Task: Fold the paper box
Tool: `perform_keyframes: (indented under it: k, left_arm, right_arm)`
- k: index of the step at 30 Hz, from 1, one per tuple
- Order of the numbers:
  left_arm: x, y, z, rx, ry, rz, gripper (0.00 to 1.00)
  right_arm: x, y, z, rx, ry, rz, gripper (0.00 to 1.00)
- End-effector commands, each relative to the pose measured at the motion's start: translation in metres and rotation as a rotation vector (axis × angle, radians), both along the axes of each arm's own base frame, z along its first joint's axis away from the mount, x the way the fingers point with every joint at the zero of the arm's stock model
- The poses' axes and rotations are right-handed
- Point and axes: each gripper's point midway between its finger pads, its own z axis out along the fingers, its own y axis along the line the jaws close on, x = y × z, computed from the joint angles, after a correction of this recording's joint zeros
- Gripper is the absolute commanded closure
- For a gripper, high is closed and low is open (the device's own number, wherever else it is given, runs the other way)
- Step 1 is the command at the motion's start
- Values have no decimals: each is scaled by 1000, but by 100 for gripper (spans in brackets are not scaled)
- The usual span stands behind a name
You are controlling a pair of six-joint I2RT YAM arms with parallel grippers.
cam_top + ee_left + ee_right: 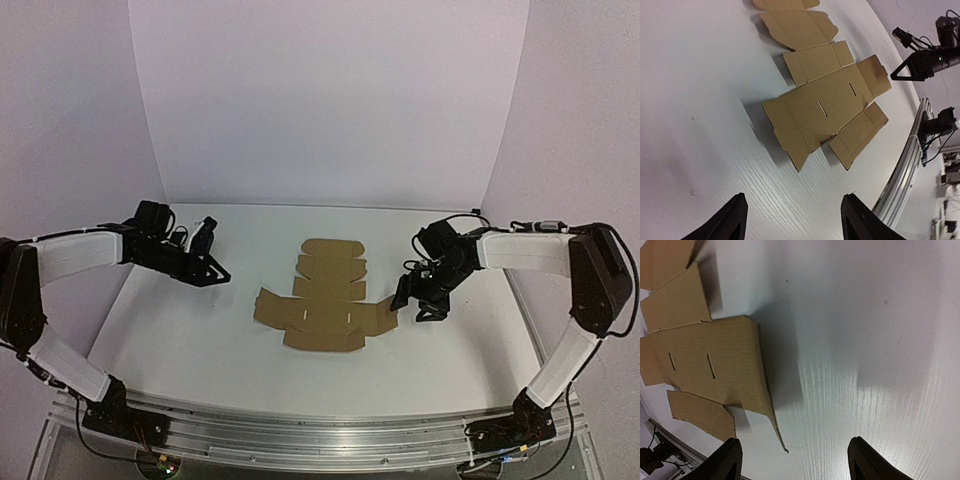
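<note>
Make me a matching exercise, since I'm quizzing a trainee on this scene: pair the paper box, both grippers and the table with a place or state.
1. paper box
2. left gripper
3. right gripper
4. table

A. white surface
B. open, close to the sheet's right flap
C. flat, brown, unfolded
D. open, well off to the sheet's left

Pairs: 1-C, 2-D, 3-B, 4-A

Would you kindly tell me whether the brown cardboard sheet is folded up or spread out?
Spread out: the brown cardboard die-cut sheet lies flat on the white table, its outer flaps only slightly raised.
</note>
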Motion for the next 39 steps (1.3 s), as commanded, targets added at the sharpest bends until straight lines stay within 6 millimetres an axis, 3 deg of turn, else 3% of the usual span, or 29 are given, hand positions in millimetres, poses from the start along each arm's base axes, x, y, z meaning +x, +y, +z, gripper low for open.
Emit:
perform_keyframes:
  k: [1, 6, 10, 14, 19, 25, 39]
  left_arm:
    - [12, -9, -25, 1, 239, 211, 40]
    - [24, -24, -48, -2, 252, 263, 44]
    - [26, -38, -55, -27, 247, 248, 46]
    - [21, -56, -64, -57, 275, 218, 52]
    - [15, -64, -81, -72, 303, 231, 54]
    - [15, -94, -74, -101, 161, 107, 58]
    - [2, -118, -43, -196, 140, -23, 58]
  right_arm:
    - [13, 11, 4, 30, 3, -23, 32]
    - [18, 32, 1, 108, 17, 6, 36]
    - [17, 45, -3, 140, 35, 37, 36]
    - [21, 49, -4, 151, 40, 42, 38]
    - [29, 55, 7, 171, 6, 54, 38]
    - [36, 58, 8, 174, -6, 59, 39]
    - [40, 96, 21, 239, -4, 102, 40]
